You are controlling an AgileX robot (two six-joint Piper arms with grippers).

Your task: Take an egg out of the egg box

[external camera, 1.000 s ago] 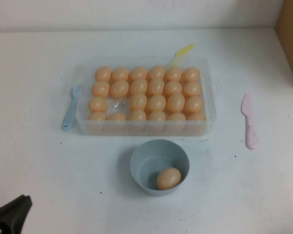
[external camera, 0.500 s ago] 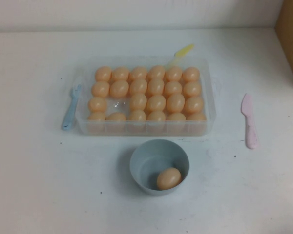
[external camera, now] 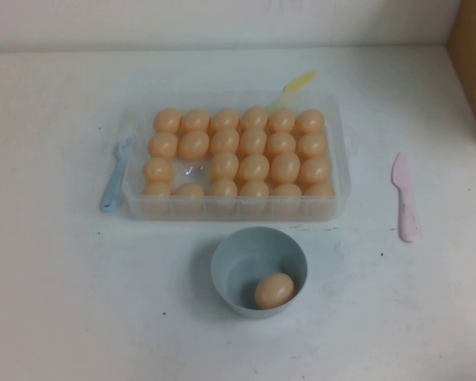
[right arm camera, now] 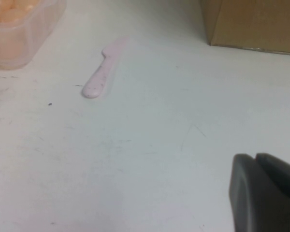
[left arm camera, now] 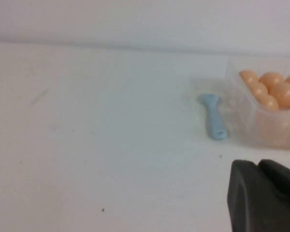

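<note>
With one egg (external camera: 274,290) in the bowl (external camera: 222,262) and one cell of the egg box (external camera: 343,171) empty, the task appears done; the left gripper (left arm camera: 266,198), still moving, and right gripper (right arm camera: 266,193), at rest, are over the table, jaws together, and need only park.

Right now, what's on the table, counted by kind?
Eggs: 24 (23 in egg box, 1 in bowl)
Egg box: 1
Bowl: 1
Utensils: 3 (fork, knife, spoon)
Cardboard box: 1
Total: 30
Left gripper, right gripper: low over table, outside high view.

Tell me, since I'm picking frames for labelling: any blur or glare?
High view: soft, even light, faint glare in the egg box. Left wrist view: left tool a dark blur. Right wrist view: right tool blurred too, knife soft.
</note>
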